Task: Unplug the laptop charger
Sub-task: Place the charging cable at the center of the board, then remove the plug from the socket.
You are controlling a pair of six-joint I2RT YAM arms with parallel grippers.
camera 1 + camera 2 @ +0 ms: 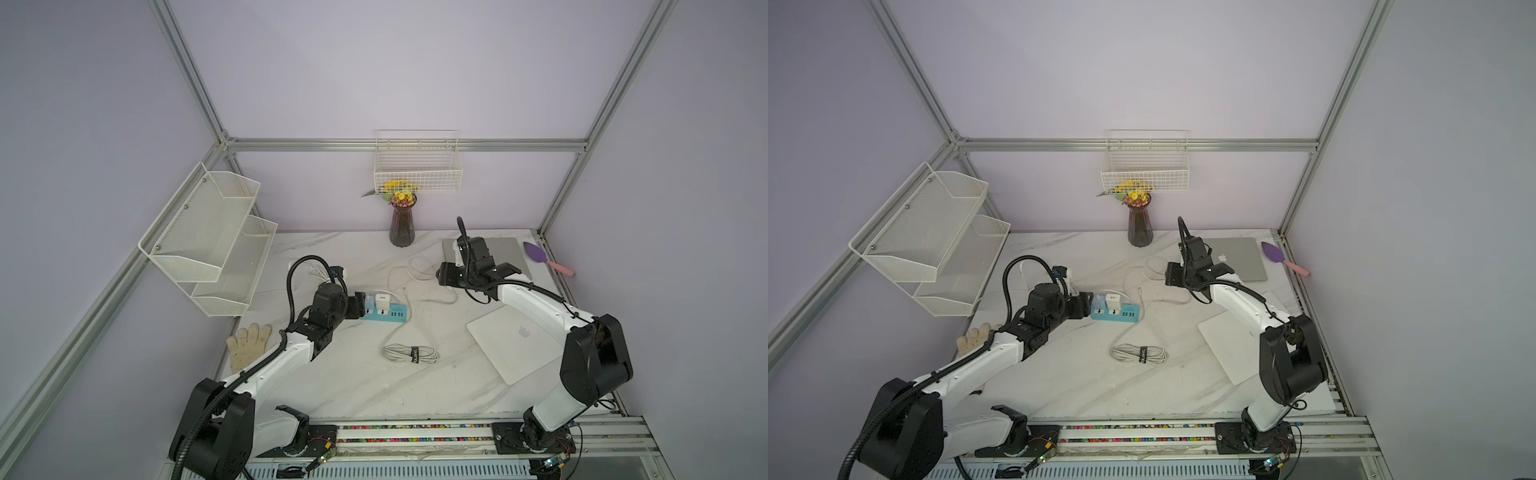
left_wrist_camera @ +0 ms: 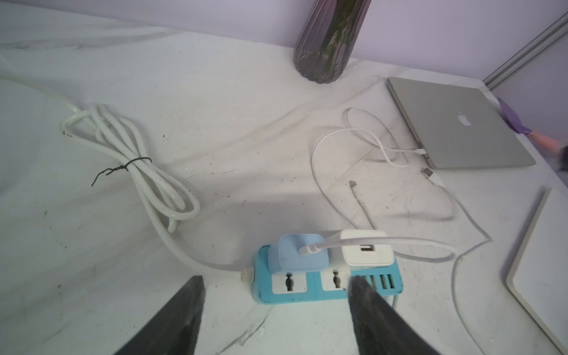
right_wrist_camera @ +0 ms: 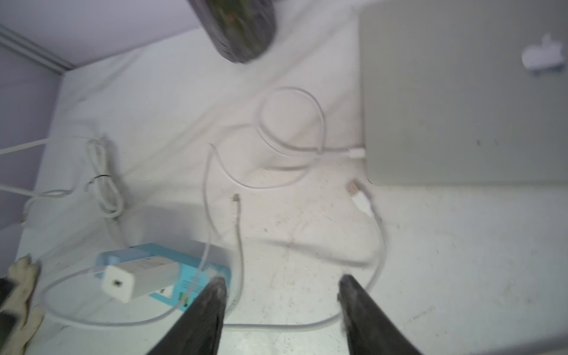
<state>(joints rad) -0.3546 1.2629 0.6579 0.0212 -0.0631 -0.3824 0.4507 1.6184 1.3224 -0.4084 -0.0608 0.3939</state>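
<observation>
On the left wall hangs one two-tier mesh shelf (image 1: 208, 232), and one pale glove (image 1: 248, 343) lies on the marble table (image 1: 332, 382) below it. The left gripper (image 2: 276, 284) sits just beside the left end of the single blue power strip (image 2: 313, 295), its fingers spread wide and holding nothing.

Two plugs stand side by side in the strip. One is the laptop charger, a light-blue adapter (image 2: 292, 253). Right of it is another charger (image 2: 365, 250), one white square brick. It stands upright in its socket, long axis vertical, port face up, prongs hidden.

The cable (image 2: 415, 240) from the adapter arches past the white brick and crosses it in the left wrist view. One strapped cable coil (image 1: 409, 353) lies nearer, and one vase (image 1: 402, 226) stands farther.

The right gripper (image 3: 282, 282) hovers right of the strip and farther back, over loose cable, fingers apart and empty. Two flat computers lie at the right, a grey laptop (image 1: 507, 251) far and a white one (image 1: 515, 345) near.
</observation>
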